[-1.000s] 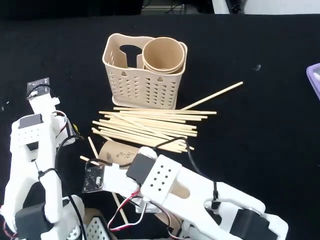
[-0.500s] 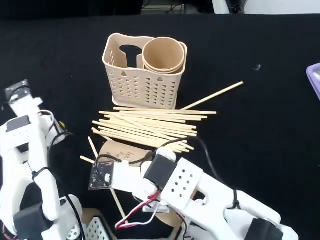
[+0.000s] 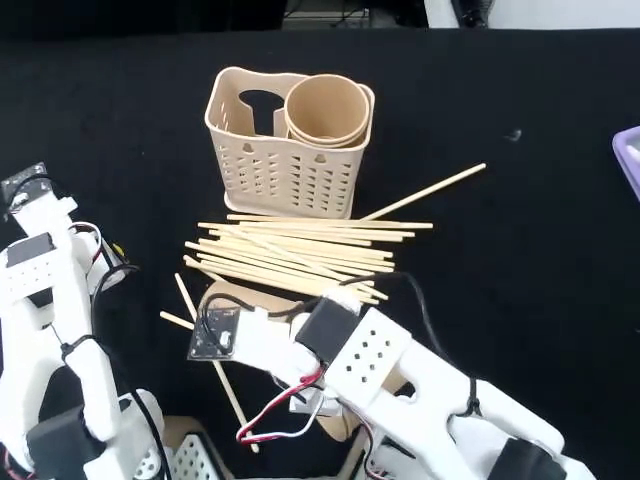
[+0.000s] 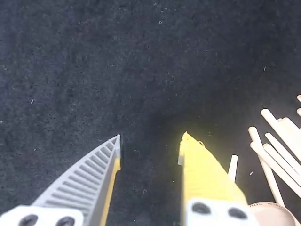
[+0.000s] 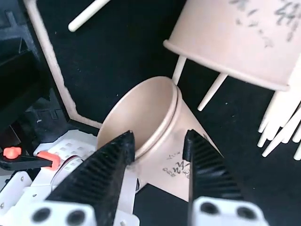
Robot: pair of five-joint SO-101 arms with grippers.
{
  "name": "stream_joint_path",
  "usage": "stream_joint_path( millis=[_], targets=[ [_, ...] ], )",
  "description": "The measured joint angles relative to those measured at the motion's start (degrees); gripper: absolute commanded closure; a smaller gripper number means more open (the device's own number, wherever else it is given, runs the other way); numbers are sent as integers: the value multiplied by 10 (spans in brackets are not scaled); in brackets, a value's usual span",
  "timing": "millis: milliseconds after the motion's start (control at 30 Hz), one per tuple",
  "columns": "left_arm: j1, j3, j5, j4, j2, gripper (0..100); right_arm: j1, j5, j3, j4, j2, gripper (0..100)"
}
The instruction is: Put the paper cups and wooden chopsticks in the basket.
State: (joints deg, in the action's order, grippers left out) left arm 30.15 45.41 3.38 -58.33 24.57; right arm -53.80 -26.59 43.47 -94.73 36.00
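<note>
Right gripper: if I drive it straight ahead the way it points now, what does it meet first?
Most likely the paper cup lying on its side. Its rim sits just ahead of the right gripper, in line with the gap between the open jaws. Depth is hard to judge, so contact may come sooner.

Robotics lab bench, black cloth table (image 3: 520, 220), white desktop arms (image 3: 400, 385), exposed wiring (image 3: 272, 428).

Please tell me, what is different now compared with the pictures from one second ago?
The left arm swung sideways, away from the chopsticks; the left gripper is open and empty. The right arm shifted slightly toward the chopsticks, right gripper open over a lying cup. Nothing was grasped or released. The basket, its cups and the chopsticks stayed put.
</note>
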Motion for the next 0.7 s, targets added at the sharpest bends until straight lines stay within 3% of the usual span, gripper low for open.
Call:
stream_joint_path(
  millis=[400,533,700],
  targets=[
    [0,0,0,0,0,795,110,-37,16,2,0,830],
    [0,0,0,0,0,795,148,-62,28,4,1,980],
    [0,0,0,0,0,795,182,-87,22,6,14,988]
  ],
)
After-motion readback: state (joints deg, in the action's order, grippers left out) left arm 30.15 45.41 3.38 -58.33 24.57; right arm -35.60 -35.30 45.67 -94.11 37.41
